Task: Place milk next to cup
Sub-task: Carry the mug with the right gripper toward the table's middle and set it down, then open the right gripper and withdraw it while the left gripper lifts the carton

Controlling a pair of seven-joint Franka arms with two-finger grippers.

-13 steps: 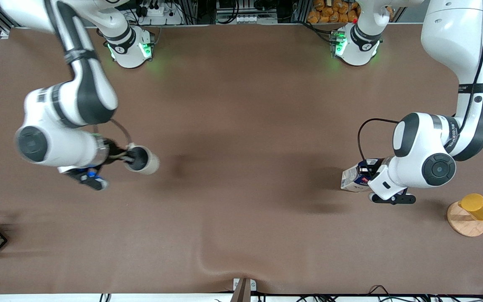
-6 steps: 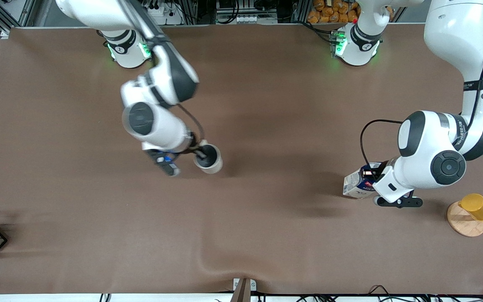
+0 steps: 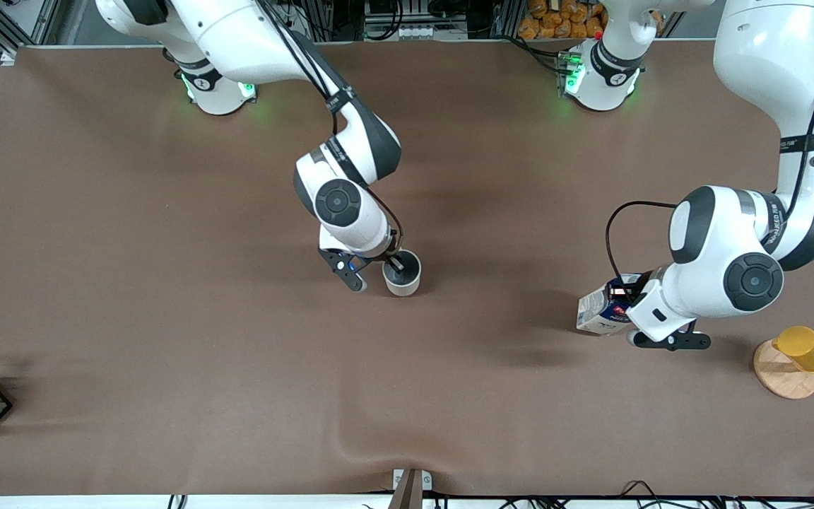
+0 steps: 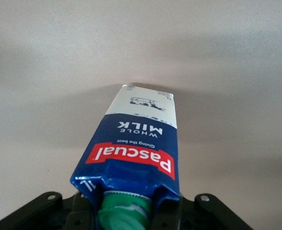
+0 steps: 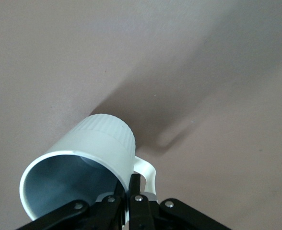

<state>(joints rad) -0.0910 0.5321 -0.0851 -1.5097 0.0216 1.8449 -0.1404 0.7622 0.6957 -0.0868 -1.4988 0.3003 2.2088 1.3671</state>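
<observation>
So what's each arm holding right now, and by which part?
Left tool holds the milk carton by its gable top; right tool grips the cup at its rim.

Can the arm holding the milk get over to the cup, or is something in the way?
Probably yes: only bare table lies between the milk in the left gripper and the cup in the right gripper.

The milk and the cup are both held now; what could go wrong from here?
1. The left hand holds the milk only at its top, and the carton tilts; it may swing or slip.
2. The right hand pinches the cup at its rim beside the handle; it may tip on release.
3. The arms may collide over the table.
</observation>
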